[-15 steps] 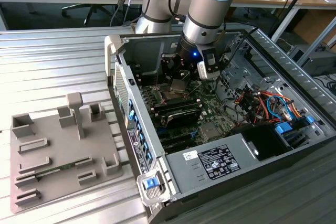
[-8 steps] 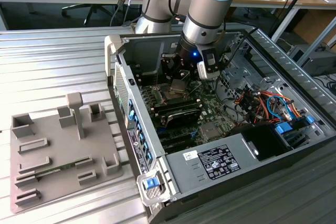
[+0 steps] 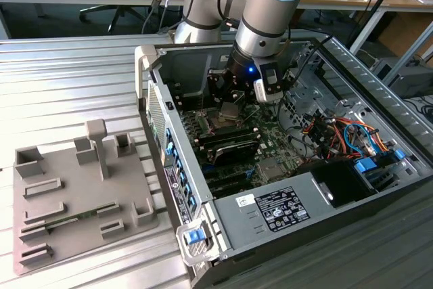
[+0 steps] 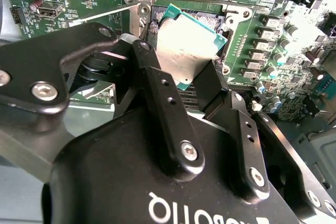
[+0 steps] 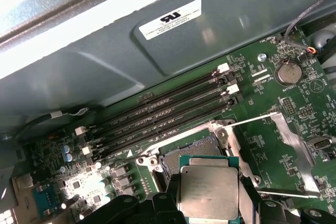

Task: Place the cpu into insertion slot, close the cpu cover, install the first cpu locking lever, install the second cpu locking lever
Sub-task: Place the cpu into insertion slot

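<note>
My gripper (image 3: 230, 104) reaches down into the open computer case and is shut on the cpu (image 5: 209, 190), a flat square chip with a silvery face and a green rim. In the second wrist view the cpu (image 4: 186, 45) sits tilted between the two black fingers (image 4: 152, 77), just above the insertion slot (image 4: 210, 18). The insertion slot (image 5: 195, 148) is a dark square socket with a metal rim, and it is uncovered. The cpu cover (image 5: 294, 148) lies swung open beside the socket. Two thin wire locking levers (image 5: 252, 120) stand free of it.
Long black memory slots (image 5: 163, 114) run beside the socket, with the grey case wall (image 5: 173, 51) beyond them. A coin battery (image 5: 286, 72) sits on the board. Coloured cables (image 3: 338, 133) fill the case at the exterior view's right. A grey fixture plate (image 3: 74, 194) lies outside the case.
</note>
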You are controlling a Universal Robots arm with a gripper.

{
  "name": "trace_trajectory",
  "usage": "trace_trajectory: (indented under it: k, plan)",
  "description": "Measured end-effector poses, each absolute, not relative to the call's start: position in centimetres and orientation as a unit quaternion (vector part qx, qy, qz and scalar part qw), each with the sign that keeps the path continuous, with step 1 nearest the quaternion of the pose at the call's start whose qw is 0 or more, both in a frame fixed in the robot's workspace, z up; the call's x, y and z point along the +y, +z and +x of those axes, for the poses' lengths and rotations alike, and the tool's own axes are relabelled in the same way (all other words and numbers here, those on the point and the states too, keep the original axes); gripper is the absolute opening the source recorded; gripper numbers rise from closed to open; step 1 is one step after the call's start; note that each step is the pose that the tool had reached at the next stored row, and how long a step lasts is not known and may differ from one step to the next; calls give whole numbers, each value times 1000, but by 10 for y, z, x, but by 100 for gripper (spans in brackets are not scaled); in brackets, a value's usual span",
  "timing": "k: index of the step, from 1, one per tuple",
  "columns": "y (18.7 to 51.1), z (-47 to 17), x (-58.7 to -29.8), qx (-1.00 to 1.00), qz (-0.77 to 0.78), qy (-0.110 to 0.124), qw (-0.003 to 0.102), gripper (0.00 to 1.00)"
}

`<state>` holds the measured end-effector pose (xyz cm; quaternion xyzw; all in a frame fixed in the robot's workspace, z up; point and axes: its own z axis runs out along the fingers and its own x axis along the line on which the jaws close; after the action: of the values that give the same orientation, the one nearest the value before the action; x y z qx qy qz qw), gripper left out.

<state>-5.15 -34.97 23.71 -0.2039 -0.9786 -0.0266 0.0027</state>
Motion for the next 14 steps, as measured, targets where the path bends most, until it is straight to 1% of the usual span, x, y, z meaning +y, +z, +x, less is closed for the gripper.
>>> trace_trajectory:
  k: [14]
  plan:
    - [237, -51, -350, -977, -214, -27, 2, 53]
